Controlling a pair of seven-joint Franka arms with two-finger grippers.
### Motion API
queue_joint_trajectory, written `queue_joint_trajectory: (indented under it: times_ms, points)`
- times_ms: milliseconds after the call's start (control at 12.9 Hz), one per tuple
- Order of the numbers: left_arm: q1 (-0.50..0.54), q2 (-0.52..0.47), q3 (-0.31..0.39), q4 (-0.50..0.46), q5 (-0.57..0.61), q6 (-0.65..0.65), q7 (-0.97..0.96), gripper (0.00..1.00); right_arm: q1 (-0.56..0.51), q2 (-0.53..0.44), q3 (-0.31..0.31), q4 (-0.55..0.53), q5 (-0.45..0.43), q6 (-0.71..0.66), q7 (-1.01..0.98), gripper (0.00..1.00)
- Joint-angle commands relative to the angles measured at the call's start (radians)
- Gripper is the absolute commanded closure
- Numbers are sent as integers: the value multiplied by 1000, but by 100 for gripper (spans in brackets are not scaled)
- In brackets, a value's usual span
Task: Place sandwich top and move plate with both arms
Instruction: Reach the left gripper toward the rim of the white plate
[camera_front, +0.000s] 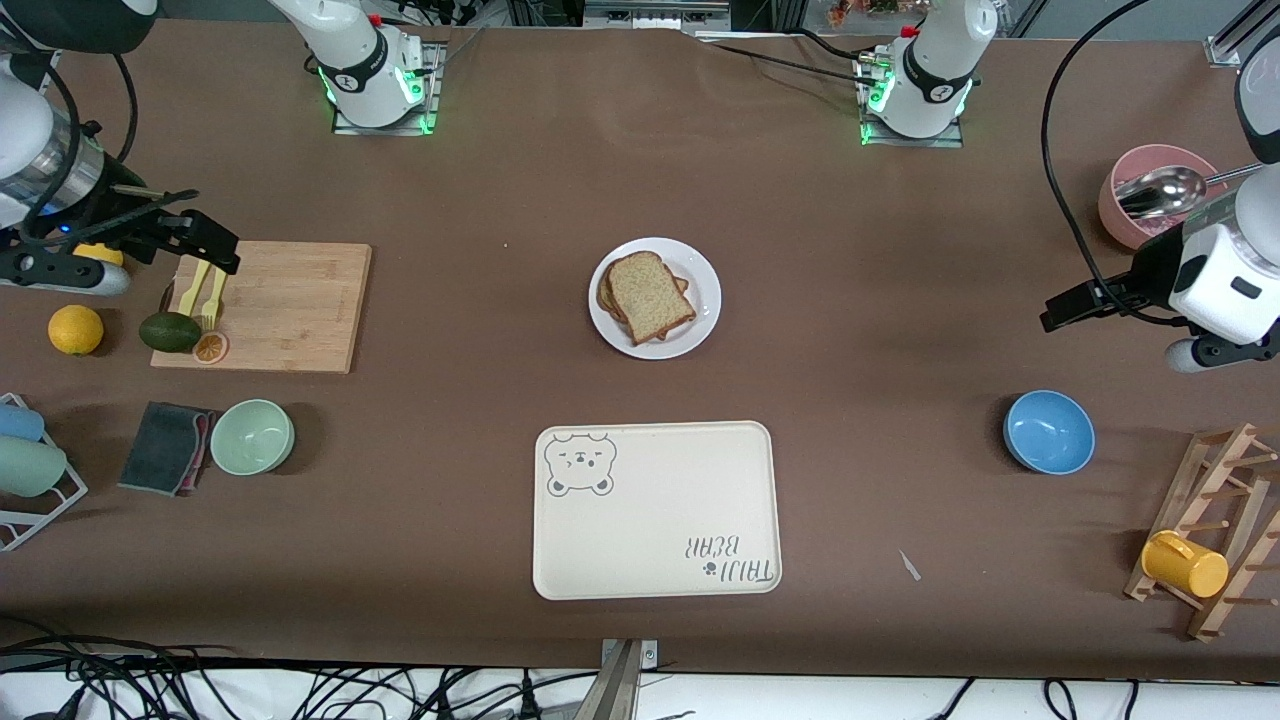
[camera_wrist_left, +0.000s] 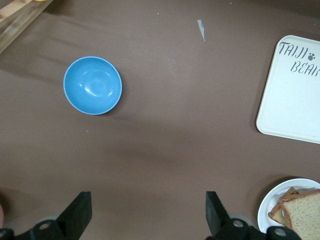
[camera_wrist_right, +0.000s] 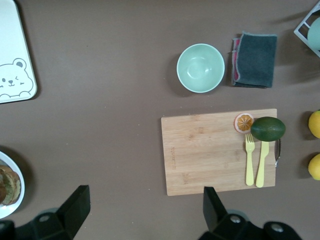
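The rectangular cream tray with a bear drawing (camera_front: 656, 510) lies nearest the front camera, and at twelve o'clock from it sits the round glossy white plate (camera_front: 702, 290). On the plate, the plain light-brown speckled bread slice, the sandwich top (camera_front: 650, 297), lies over other slices, so the placing looks done; what seems left is moving the plate with both arms, perhaps onto the tray. Well apart at three o'clock of the plate, the left gripper (camera_front: 1068, 306) hangs over bare brown table above a round blue bowl (camera_front: 1048, 431), its fingers (camera_wrist_left: 80, 212) spread wide and holding nothing. At nine o'clock, the right gripper (camera_front: 205, 245) hovers over a pale wooden cutting board (camera_front: 290, 305), jaws likewise wide and empty. Neither touches the plate.
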Motion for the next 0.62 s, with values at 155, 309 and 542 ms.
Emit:
queue_joint_trajectory:
  times_ms: [155,309,542]
  points:
    - [0,-16,-11,-101,-52,93,-8,0,-8,-22,-35,-20,21,20,-128,0]
    - [-2,-19,-11,-173,-150,116,-17,0,-8,-26,-54,-17,47,11,-128,0]
    - [-11,-20,-46,-256,-238,190,-45,0,-6,-45,-59,-17,50,-9,-121,0]
